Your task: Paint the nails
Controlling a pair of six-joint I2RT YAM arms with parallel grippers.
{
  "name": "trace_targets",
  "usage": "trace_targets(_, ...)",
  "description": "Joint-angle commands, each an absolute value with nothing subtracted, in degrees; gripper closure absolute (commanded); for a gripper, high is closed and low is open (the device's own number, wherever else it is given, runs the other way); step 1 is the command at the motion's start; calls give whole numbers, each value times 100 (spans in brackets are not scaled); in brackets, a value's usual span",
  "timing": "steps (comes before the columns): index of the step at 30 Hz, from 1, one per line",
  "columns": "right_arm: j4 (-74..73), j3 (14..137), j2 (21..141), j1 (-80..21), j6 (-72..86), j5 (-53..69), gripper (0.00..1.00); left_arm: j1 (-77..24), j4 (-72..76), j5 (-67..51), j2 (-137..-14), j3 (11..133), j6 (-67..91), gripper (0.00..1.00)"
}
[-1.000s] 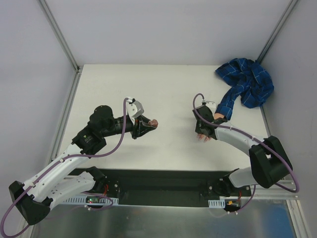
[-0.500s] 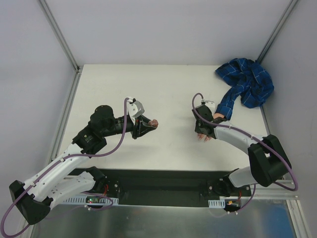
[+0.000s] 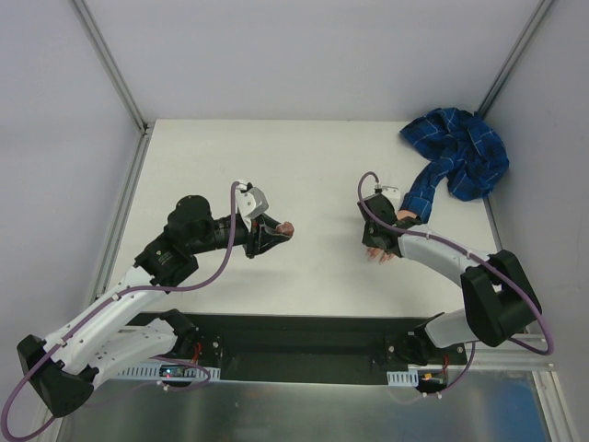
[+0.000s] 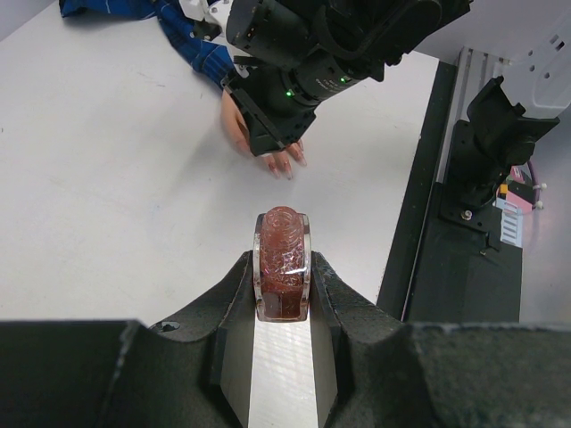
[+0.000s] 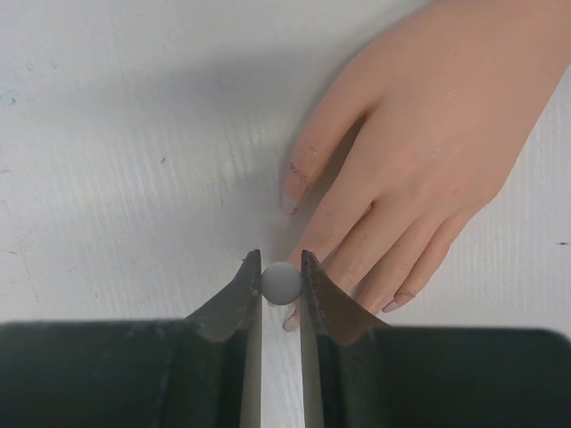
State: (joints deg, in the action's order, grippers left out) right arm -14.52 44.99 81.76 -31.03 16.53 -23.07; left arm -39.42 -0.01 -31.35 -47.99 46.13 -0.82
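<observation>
Since the right gripper [image 5: 280,266] is pinched on a small pale grey round knob [image 5: 282,283], probably the brush cap seen end-on, directly over the forefinger's tip [image 5: 291,323], it should lower gently and stroke along the nail only, while the left gripper [image 4: 282,272], clamped on a small open translucent reddish bottle [image 4: 282,250], holds that well apart to the left. Beyond, the flesh-coloured fake hand [image 5: 437,134] lies palm-down on the white table [image 5: 107,134], its small nails [image 5: 293,185] pale pink and dull, the thumb's edge smudged dark, the crumpled blue plaid sleeve [image 3: 457,161] trailing to the far right corner
</observation>
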Motion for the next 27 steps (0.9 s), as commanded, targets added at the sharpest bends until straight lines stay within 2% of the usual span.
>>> trace_targets(1, -1406, 4342, 8033, -3181, 1889, -2162, 99, -3990, 123, -3269, -4737, 4772, -9, 100)
trace_targets(19, -1485, 4579, 7945, -3050, 1661, -2434, 99, -3990, 114, -3252, -4737, 4772, -18, 100)
trace_targets(27, -1336, 4456, 8016, -3050, 1766, -2189, 99, -3990, 114, -3252, -4737, 4772, -17, 100)
